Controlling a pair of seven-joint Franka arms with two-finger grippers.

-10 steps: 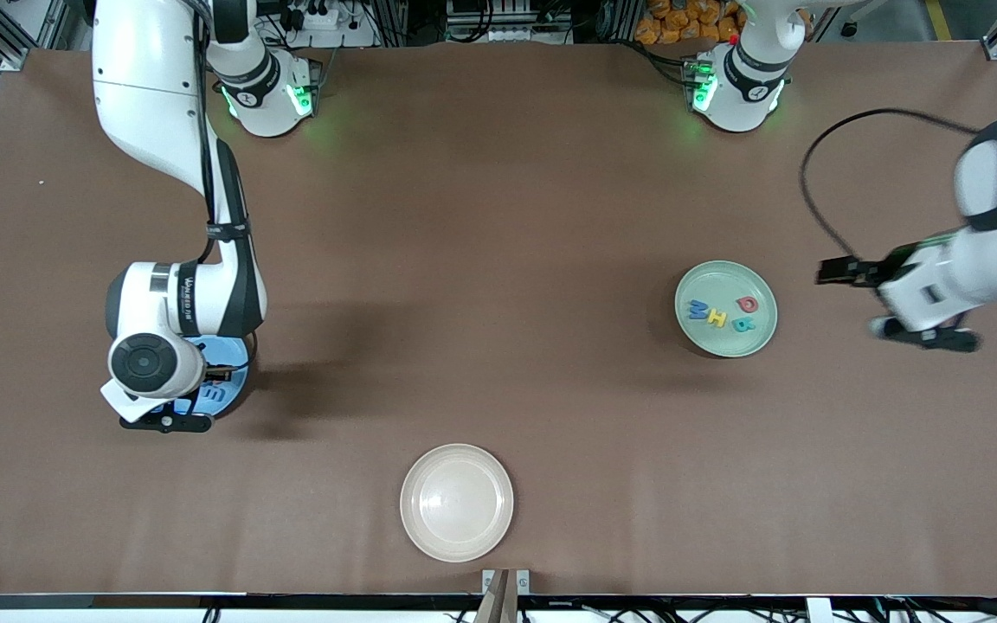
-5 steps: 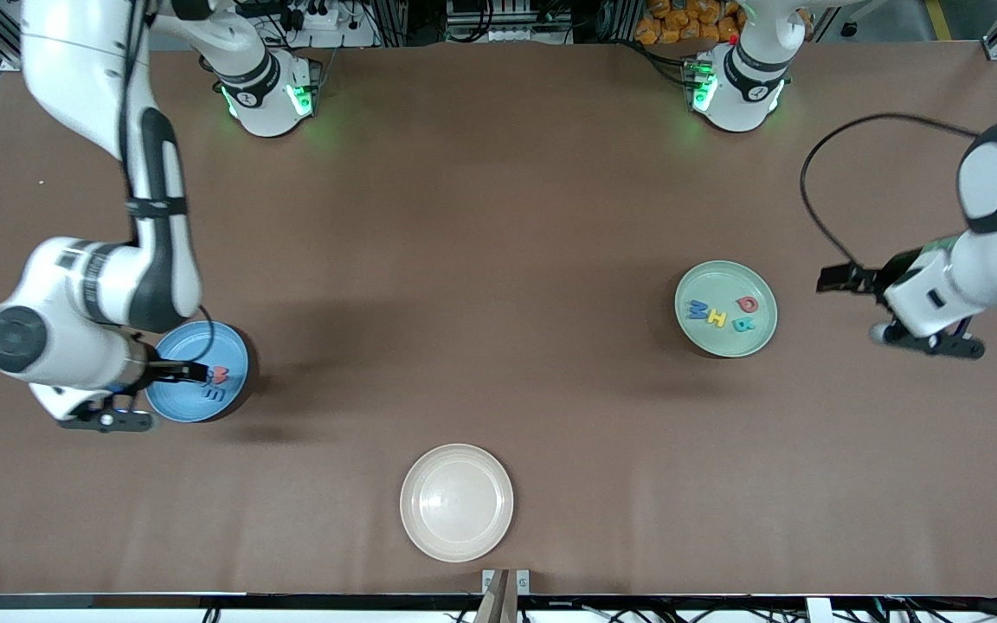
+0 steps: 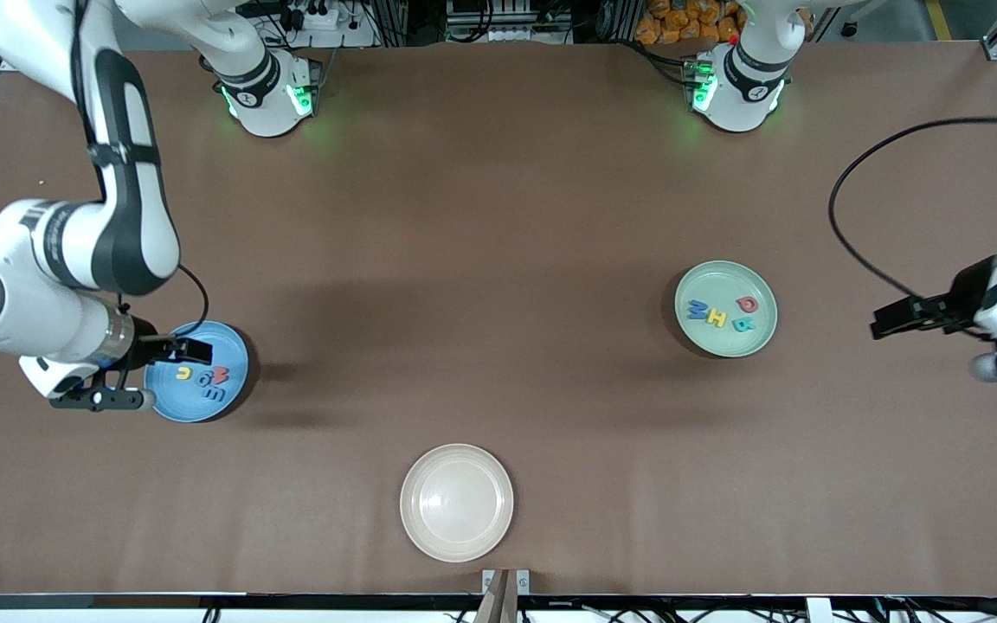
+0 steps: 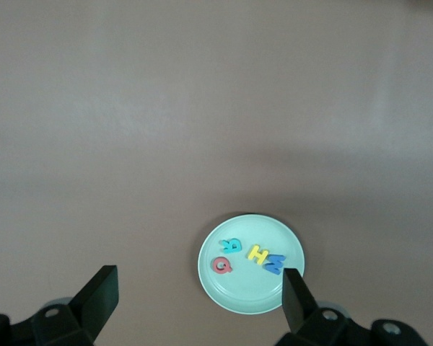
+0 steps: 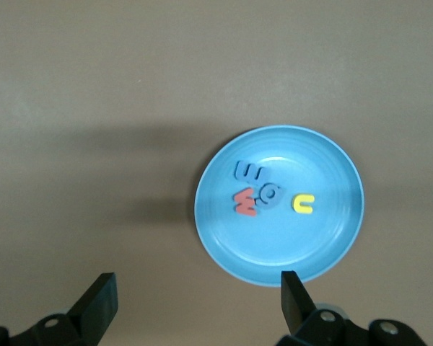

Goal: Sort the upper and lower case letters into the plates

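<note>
- We found four letters (image 3: pixel 202 381) in the sky blue plate (image 3: pixel 234 350) and four in the mint green plate (image 3: pixel 723 277), so we judged sorting done.
- Our right gripper (image 5: pixel 195 306) hung beside the blue plate, fingers spread, empty.
- Our left gripper (image 4: pixel 198 299) waited near the tabletop (image 3: pixel 498 260) edge, fingers spread.
- The cream plate (image 3: pixel 457 502) held nothing.

1 high front, 2 downward wrist views
</note>
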